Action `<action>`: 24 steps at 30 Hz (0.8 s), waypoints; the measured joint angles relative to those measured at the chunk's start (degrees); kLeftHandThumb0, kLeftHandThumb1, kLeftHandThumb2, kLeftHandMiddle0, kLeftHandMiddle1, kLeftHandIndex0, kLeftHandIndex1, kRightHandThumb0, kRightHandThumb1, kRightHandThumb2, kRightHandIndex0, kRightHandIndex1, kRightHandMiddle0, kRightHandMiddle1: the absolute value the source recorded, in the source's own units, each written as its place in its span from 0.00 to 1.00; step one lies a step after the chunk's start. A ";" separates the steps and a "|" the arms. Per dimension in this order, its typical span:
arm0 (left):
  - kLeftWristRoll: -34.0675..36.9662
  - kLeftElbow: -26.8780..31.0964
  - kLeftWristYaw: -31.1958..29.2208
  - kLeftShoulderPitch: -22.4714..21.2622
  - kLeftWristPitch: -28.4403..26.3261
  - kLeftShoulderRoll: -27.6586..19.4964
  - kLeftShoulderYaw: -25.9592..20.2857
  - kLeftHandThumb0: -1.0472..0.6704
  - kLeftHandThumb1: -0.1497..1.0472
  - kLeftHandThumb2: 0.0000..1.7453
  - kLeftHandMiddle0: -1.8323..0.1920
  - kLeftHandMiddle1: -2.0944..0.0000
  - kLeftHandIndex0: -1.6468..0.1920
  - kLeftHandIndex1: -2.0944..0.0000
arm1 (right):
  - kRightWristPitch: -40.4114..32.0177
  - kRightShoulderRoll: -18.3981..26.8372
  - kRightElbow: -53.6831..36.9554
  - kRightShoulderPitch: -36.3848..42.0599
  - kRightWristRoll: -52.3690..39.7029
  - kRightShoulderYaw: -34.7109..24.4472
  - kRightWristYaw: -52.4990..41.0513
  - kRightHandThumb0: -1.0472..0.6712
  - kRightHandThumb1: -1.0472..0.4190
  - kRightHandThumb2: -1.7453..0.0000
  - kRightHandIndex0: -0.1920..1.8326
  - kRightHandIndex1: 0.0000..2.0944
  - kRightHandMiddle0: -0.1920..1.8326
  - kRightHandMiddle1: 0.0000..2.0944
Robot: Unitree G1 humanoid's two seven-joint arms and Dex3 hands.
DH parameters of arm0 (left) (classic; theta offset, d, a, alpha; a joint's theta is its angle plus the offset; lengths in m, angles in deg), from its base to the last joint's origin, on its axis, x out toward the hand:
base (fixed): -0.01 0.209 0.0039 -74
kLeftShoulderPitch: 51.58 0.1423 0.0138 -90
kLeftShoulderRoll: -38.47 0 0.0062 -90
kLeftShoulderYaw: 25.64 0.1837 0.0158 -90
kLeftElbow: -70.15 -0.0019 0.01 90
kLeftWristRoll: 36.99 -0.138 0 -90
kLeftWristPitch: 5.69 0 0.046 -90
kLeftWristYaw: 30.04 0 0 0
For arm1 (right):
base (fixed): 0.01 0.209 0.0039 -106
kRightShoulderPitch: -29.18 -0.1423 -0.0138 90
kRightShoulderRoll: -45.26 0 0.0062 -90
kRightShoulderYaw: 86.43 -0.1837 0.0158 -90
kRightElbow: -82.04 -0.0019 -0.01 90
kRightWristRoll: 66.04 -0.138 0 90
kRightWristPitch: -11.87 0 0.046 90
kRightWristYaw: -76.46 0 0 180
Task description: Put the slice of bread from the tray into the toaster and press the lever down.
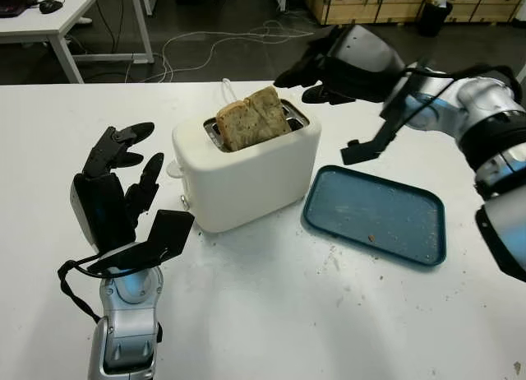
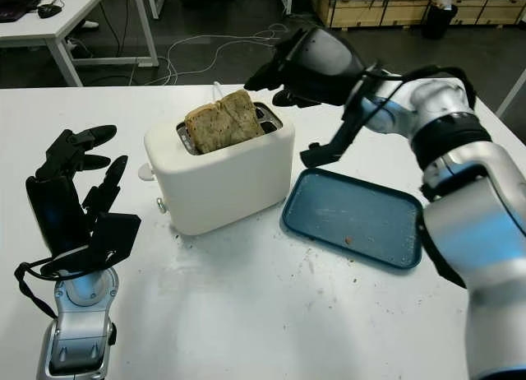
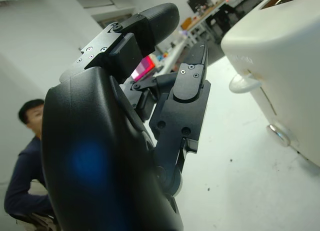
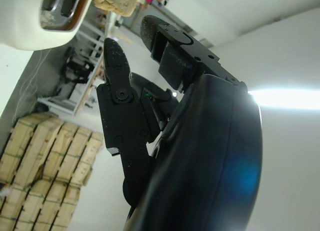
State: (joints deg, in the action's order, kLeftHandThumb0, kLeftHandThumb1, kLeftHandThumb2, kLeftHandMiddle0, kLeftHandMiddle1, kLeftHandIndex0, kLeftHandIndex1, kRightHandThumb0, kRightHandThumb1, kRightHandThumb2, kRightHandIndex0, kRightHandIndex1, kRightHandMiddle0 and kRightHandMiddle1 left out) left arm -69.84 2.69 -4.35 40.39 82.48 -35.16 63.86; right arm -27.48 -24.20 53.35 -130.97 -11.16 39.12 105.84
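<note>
bread [image 1: 253, 117] sits high in the toaster [image 1: 246, 170] slot, so i'd call loading done; the tray [image 1: 375, 215] holds crumbs. my right hand [image 1: 316, 71] hovers open behind it, left hand [image 1: 119, 187] open beside it. lever [image 1: 175, 168] not yet pressed.

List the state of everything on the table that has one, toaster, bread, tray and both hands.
Toaster: upright, bread in slot.
Bread: sticking up out of the slot, tilted.
Lever: up, not pressed.
Tray: flat, only crumbs.
Left hand: open, beside the toaster.
Right hand: open, behind the toaster.
</note>
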 measured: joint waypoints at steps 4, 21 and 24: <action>0.03 -0.01 -0.01 0.00 0.01 -0.02 -0.05 0.52 0.84 0.00 0.62 0.42 0.49 0.71 | 2.41 1.78 -3.11 4.28 -6.51 -5.02 -3.25 0.43 0.09 0.93 0.47 0.21 0.51 0.01; 0.19 -0.65 -0.30 -0.40 0.12 -1.05 0.03 0.53 0.84 0.00 0.62 0.40 0.50 0.70 | -11.11 -11.47 -16.14 21.40 -43.33 -24.03 -34.58 0.42 0.09 0.93 0.51 0.18 0.53 0.01; 0.16 -0.68 -0.27 -0.43 0.11 -1.04 0.12 0.52 0.84 0.00 0.63 0.40 0.50 0.69 | -12.41 -12.29 -14.99 16.81 -40.42 -23.70 -34.62 0.43 0.09 0.91 0.48 0.25 0.54 0.01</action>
State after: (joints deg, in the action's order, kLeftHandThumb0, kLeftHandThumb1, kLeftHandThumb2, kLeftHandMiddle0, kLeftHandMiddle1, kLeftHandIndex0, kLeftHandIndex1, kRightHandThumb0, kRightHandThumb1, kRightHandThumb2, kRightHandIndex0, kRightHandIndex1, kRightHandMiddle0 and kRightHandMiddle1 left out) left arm -69.68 2.01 -4.62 39.96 82.59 -36.20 63.99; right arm -39.89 -36.49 38.36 -114.16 -51.57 15.42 71.23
